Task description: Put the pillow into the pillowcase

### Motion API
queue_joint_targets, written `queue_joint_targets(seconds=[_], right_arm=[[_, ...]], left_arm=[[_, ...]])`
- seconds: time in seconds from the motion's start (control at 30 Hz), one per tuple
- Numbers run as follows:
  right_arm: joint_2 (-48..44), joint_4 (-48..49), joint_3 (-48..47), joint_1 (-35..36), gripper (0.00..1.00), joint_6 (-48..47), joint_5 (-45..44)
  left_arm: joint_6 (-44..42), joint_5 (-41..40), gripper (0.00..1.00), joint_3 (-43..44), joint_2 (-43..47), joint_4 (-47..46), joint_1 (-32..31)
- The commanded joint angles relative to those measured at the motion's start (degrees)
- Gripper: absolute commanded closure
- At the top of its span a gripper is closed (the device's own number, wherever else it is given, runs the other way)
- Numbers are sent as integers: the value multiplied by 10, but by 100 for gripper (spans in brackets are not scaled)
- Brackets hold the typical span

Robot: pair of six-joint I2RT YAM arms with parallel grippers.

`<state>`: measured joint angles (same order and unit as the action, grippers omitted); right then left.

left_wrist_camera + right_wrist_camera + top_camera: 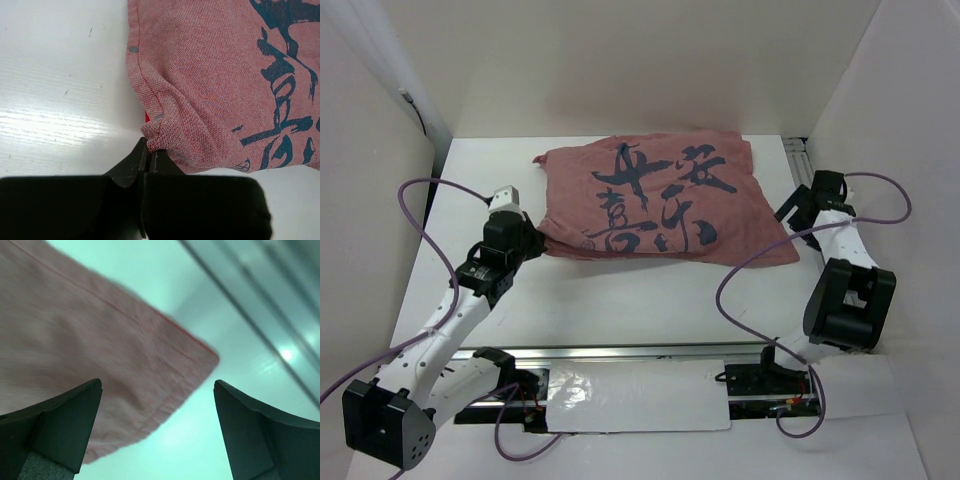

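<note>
Pillowcase far-centre of table, calligraphy up, bulging; pillow not visible, prob inside. L gripper clamped on hem, left-near corner. R gripper wide open, empty, by right corner. Risk: thin hem bite slips; one-sided pull drags case.

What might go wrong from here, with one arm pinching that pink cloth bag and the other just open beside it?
1. The left gripper has its jaws shut on only a small fold at the pillowcase edge; a pull might slip it free or drag the whole case across the table.
2. The right gripper has its jaws open, a corner lying loose before them; closing might catch little cloth or miss.
</note>
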<state>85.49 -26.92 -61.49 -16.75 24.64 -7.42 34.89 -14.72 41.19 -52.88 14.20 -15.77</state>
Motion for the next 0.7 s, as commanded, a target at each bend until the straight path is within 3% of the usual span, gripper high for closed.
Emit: queue_joint_targets(seconds=[0.0,0.33,0.5,0.6,0.67], right_arm=[[27,-32,15,-6,0,5,22],[107,-3,15,-6,0,-8,41],[113,33,60,0,0,2,61],[119,60,78,8,6,2,68],[125,79,78,20,16,2,86]], left_arm=[[-16,-11,100,48,3,-28,5],[-22,-29,100,79,-8,-33,5],[-33,-23,100,99,-3,-39,5],[-33,-11,100,104,-8,-44,5],[-33,-11,100,109,-8,-44,5]])
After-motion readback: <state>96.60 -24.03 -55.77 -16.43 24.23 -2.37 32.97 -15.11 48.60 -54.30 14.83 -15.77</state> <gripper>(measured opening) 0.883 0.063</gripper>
